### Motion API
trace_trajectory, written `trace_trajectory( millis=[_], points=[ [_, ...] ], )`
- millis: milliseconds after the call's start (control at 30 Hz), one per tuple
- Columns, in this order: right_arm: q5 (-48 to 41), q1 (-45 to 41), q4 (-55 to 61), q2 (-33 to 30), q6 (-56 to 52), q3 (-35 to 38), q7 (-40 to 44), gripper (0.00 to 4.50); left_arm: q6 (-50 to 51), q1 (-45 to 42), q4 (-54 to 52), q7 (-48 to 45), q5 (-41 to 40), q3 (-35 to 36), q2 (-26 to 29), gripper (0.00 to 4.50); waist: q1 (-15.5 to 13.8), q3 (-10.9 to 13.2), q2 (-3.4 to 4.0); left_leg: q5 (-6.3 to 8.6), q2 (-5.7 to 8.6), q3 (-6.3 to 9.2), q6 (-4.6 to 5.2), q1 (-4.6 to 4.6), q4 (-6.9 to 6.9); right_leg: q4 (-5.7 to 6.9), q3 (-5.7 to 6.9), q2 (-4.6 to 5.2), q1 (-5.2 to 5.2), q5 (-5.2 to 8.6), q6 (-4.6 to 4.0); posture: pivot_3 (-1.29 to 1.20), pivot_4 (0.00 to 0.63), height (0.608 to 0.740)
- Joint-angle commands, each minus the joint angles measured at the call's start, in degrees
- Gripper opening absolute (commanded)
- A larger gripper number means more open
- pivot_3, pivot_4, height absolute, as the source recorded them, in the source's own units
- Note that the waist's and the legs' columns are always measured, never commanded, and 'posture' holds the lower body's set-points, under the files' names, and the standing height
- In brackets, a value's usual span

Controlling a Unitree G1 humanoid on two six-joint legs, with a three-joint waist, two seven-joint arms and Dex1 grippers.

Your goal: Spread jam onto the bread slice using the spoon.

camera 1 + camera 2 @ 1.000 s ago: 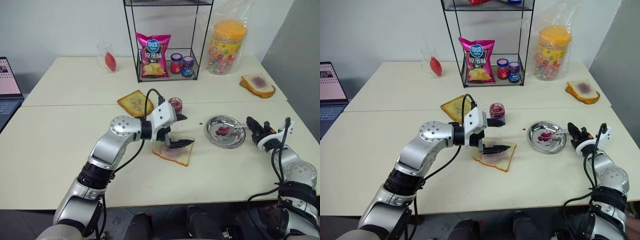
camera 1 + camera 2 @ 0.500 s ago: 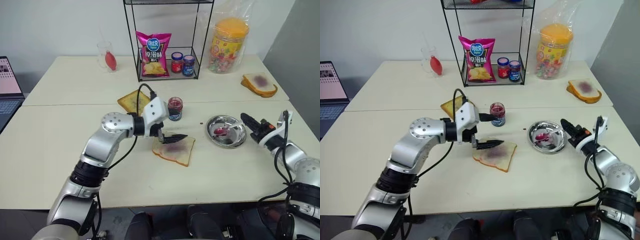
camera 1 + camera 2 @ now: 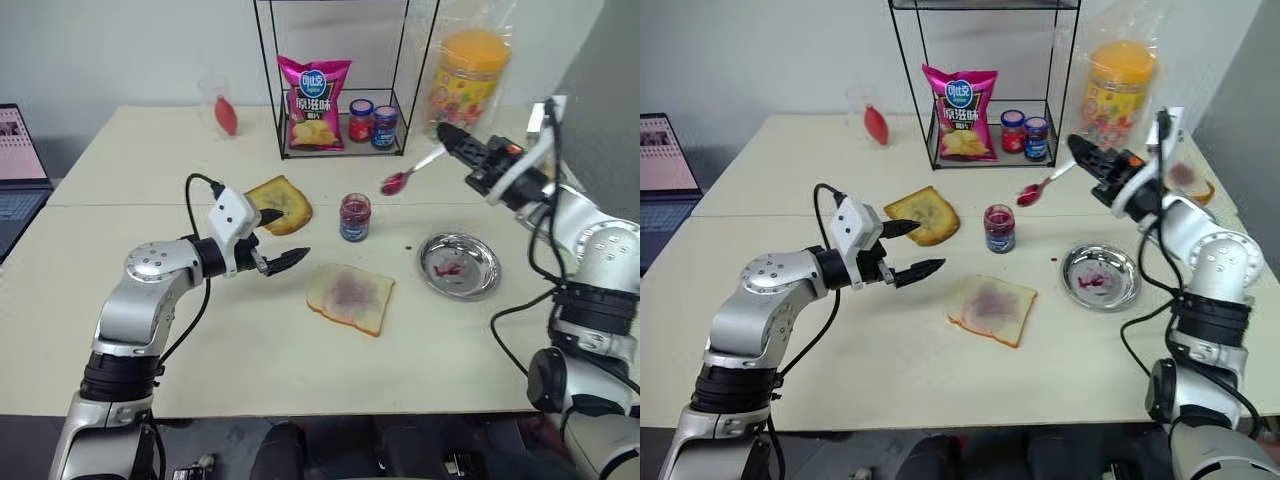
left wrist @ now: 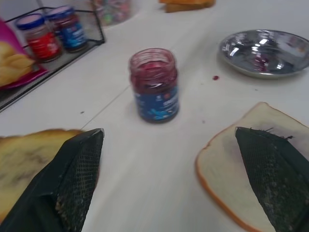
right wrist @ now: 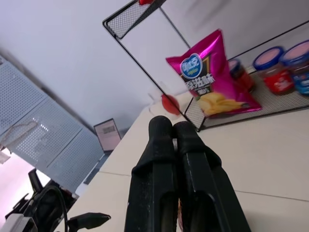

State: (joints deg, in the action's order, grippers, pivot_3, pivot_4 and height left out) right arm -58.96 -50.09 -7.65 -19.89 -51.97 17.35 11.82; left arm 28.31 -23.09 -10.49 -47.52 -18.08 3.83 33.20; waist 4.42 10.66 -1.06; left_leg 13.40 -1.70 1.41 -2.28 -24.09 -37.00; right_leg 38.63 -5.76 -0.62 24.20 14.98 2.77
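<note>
Holding the spoon (image 3: pixel 412 172) by its handle, the right gripper (image 3: pixel 452 136) is clamped shut in the air above the table's (image 3: pixel 120 160) far right part, jam-smeared bowl hanging over the surface beyond the jam jar (image 3: pixel 354 217). The left gripper (image 3: pixel 287 237) hovers with jaws wide apart and empty, near the toasted slice (image 3: pixel 281 203), while the bread slice (image 3: pixel 351 297) lies mid-table toward the front edge, beside the steel plate (image 3: pixel 484 280).

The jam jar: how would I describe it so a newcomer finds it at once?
On the cream table, look just in front of the black wire rack. The open jam jar stands alone there with a blue label, unlike the two lidded jars inside the rack.
</note>
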Motion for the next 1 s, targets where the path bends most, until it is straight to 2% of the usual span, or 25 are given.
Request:
trace_trajectory(
  millis=[33, 167, 267, 500, 700, 1000],
  points=[
    [6.43, -4.97, -2.78, 1.71, 5.02, -4.96, 5.06, 0.03, 0.89, 1.85, -5.6, 2.88, -1.4, 1.15, -0.58, 4.5, -0.1, 0.01, -0.01, 0.0, 0.01, 0.0, 0.0, -0.05, 0.0, -0.03, 0.02, 0.03, 0.0, -0.01, -0.01, 0.0, 0.15, 0.74],
    [12.74, -4.93, -6.0, 1.17, 8.79, -8.83, 10.69, 0.03, 0.96, 2.53, -6.73, 4.32, -1.1, 1.42, -0.03, 4.5, -1.03, 0.01, -0.01, 0.0, 0.0, 0.07, 0.0, -0.08, 0.02, -0.09, 0.15, 0.04, 0.02, -0.01, -0.02, 0.0, 0.15, 0.74],
    [14.86, -5.81, -8.14, 0.91, 9.89, -8.85, 12.82, 0.03, 1.44, 3.17, -8.01, 5.01, -1.44, 1.35, 0.14, 4.5, -1.21, 0.01, -0.01, 0.0, 0.01, 0.06, 0.0, -0.08, 0.0, -0.07, 0.15, 0.04, 0.01, -0.02, -0.03, 0.0, 0.15, 0.74],
    [18.56, -7.55, -11.9, 0.64, 11.73, -7.72, 14.89, 0.03, 2.0, 3.74, -9.06, 6.04, -1.89, 1.13, 0.23, 4.5, -1.13, 0.01, -0.01, 0.0, -0.01, 0.06, 0.0, 0.0, -0.01, 0.06, 0.13, 0.0, 0.01, -0.02, -0.04, 0.0, 0.15, 0.74],
    [23.81, -7.37, -12.22, 0.49, 15.38, -10.19, 17.54, 0.03, 2.39, 2.68, -9.31, 5.8, -2.19, -0.41, -0.35, 4.5, -1.12, 0.01, -0.01, 0.0, 0.0, 0.04, 0.0, 0.03, -0.01, 0.1, 0.11, -0.01, 0.0, -0.02, -0.04, 0.0, 0.15, 0.74],
    [36.71, -5.15, -12.17, 1.04, 27.75, -18.84, 22.91, 0.03, 2.58, 2.22, -9.2, 5.67, -3.01, -0.41, 0.08, 4.5, -1.09, 0.01, -0.01, 0.0, 0.0, 0.05, -0.01, 0.06, -0.01, 0.14, 0.11, -0.01, 0.01, -0.02, -0.04, 0.0, 0.15, 0.74]
  ],
)
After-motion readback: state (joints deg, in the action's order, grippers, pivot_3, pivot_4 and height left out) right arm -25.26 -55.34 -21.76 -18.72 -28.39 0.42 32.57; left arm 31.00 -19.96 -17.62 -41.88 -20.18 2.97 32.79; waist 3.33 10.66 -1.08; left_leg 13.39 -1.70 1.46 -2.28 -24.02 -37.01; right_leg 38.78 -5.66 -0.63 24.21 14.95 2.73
